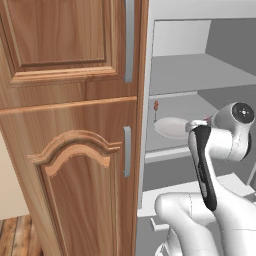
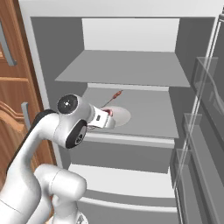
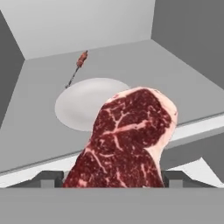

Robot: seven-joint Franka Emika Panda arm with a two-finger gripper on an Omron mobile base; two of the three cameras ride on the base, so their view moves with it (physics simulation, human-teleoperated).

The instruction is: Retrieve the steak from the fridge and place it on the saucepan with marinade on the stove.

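I have the hand (image 3: 113,177) closed on the steak (image 3: 127,140), which rises through the centre of the hand view, off the white plate (image 3: 83,103) on the fridge (image 2: 131,33) shelf. Its long axis runs from lower left to upper right of that frame, broad end pointing away from the hand. Gripped only at its lower end, the slab could slip free or clip the shelf edge as I back out.

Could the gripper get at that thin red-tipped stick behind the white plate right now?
Probably not: the gripper looks shut on the steak, so its fingers are full, though the stick lies unblocked behind the plate.
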